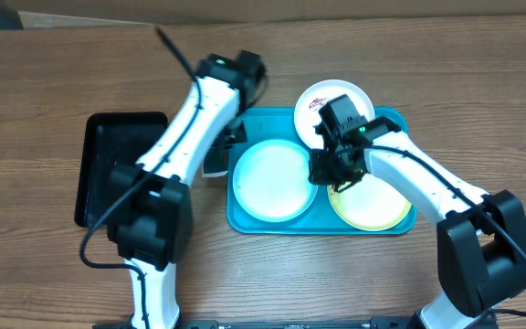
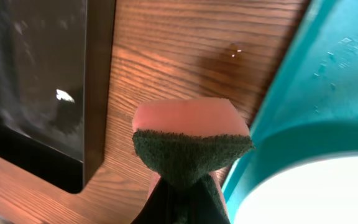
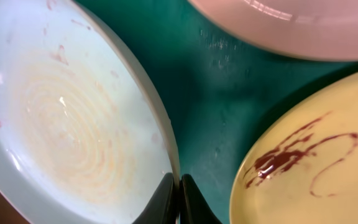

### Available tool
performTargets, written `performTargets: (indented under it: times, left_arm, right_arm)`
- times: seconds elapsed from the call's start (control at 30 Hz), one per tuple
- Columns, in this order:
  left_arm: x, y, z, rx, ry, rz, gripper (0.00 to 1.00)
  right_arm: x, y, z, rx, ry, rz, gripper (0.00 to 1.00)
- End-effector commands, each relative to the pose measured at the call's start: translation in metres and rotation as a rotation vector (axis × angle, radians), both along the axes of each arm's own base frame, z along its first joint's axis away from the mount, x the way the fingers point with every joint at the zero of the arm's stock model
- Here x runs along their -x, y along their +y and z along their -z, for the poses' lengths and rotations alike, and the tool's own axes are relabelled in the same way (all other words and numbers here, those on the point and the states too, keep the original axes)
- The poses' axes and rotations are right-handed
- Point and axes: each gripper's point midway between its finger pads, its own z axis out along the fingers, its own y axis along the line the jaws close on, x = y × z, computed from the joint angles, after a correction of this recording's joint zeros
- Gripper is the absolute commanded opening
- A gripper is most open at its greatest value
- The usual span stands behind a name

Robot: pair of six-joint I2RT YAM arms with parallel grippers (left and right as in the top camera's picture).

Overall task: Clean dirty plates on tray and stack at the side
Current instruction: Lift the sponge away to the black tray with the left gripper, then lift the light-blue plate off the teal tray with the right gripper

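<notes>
The turquoise tray [image 1: 245,219] holds a pale blue plate [image 1: 268,180] on its left and a yellow-green plate [image 1: 373,208] with a dark-red smear on its right. A white plate [image 1: 334,99] with red smears lies over the tray's far rim. My right gripper [image 1: 330,171] is shut on the pale blue plate's right rim; in the right wrist view the fingers [image 3: 179,190] pinch that rim [image 3: 73,124], with the yellow-green plate [image 3: 303,168] beside it. My left gripper [image 2: 182,202] is shut on a pink and green sponge [image 2: 191,134], above the table just left of the tray [image 1: 229,137].
A black tray [image 1: 117,169] lies left of the turquoise tray and shows in the left wrist view [image 2: 42,81]. A narrow strip of wooden table [image 2: 166,56] separates the two trays. The white plate's edge [image 3: 291,31] shows at the top of the right wrist view.
</notes>
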Motion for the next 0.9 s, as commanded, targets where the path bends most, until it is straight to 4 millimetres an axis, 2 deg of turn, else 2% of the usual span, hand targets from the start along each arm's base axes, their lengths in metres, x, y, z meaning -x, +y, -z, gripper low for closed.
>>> performTargets:
  times: [0.0,0.17,0.27,0.37,0.47,0.57,0.7,0.87]
  left_arm:
    - [-0.003,0.010,0.003,0.150,0.046,-0.078,0.04]
    - [-0.005,0.030,0.005,0.328,0.088,-0.147,0.04]
    - [-0.007,0.049,0.004,0.358,0.087,-0.180,0.05]
    - [-0.007,0.069,0.004,0.363,0.083,-0.205,0.04]
    - [-0.007,0.083,0.004,0.378,0.080,-0.243,0.04]
    - [-0.009,0.093,0.004,0.402,0.070,-0.255,0.04]
    - [-0.008,0.108,0.004,0.407,0.064,-0.287,0.04]
    - [-0.005,0.112,0.003,0.434,0.075,-0.277,0.04]
  right_arm:
    - [-0.024,-0.004,-0.028,0.049,-0.097,-0.018,0.04]
    - [-0.042,-0.029,-0.064,0.208,-0.172,0.016,0.04]
    - [-0.047,-0.045,-0.085,0.294,-0.203,0.036,0.04]
    - [-0.050,-0.050,-0.111,0.331,-0.233,0.044,0.04]
    - [-0.055,-0.059,-0.133,0.404,-0.289,0.055,0.04]
    - [-0.058,-0.070,-0.156,0.549,-0.369,0.034,0.04]
    - [-0.055,-0.073,-0.179,0.747,-0.467,-0.050,0.04]
    - [-0.050,-0.055,-0.210,0.951,-0.641,-0.104,0.04]
